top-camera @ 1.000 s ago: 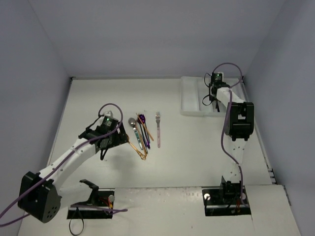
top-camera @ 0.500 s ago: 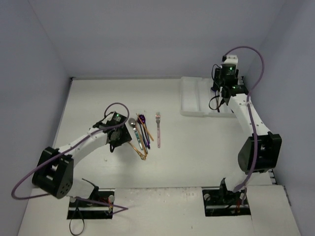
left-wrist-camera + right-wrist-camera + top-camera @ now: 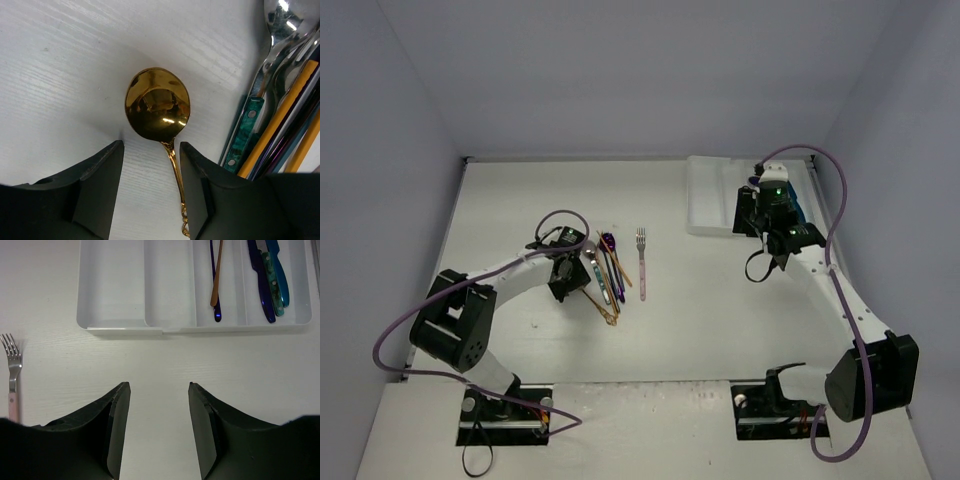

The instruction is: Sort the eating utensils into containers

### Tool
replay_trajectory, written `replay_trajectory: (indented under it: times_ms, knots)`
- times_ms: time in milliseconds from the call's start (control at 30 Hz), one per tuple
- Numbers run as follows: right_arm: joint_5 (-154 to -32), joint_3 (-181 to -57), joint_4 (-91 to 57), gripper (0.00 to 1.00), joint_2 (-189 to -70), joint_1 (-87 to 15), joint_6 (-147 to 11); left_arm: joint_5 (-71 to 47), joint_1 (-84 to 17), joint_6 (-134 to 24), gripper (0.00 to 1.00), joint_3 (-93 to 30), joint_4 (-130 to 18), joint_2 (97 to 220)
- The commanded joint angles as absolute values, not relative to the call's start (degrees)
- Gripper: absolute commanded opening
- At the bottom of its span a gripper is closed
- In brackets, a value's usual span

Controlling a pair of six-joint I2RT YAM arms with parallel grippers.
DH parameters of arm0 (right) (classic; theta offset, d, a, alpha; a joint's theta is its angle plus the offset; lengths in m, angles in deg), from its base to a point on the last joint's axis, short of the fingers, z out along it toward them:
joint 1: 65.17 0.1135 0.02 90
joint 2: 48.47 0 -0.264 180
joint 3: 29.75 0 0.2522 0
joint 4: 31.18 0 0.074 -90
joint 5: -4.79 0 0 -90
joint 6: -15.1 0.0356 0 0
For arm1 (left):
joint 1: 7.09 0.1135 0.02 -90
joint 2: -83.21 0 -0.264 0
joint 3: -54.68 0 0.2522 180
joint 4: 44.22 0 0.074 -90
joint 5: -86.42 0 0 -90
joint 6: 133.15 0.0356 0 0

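Right wrist | 4-compartment tray (image 3: 125, 330) | 2 sticks (image 3: 216, 285) | 3 knives (image 3: 270, 280) | 1 fork (image 3: 13, 375)

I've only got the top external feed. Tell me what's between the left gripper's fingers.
Observer: The left gripper is open. The gold spoon lies on the table with its neck between the fingers and its bowl just past the tips.
Operator: The right arm blocks part of the tray. Give me its contents.
Observer: In the right wrist view, the tray shows nothing in its two left-hand compartments. The third holds a purple stick and a copper stick, the fourth three knives.
Operator: Report the right gripper.
Observer: The right gripper is open and empty, over the table short of the tray.
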State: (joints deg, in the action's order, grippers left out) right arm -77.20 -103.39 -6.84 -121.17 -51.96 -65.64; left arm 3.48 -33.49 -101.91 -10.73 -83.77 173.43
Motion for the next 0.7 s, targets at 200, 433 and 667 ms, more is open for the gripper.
replay_trajectory:
  times_ms: [200,433,667]
  knots:
    - [-79.4,-102.3,-9.6,0.48,-116.1,-50.5,-63.6,6.0,-36.0,-107.1,0.33,-14.0,-84.1,176.7]
    - [-80.0,-101.9,-9.6,0.48,-115.2,-49.7,-63.3,6.8,-37.9,-107.7,0.22,-14.5,-86.8,180.3]
    - [-81.5,-101.5,-9.5,0.48,-114.7,-48.6,-62.7,6.8,-38.0,-106.0,0.07,-13.3,-89.7,181.4]
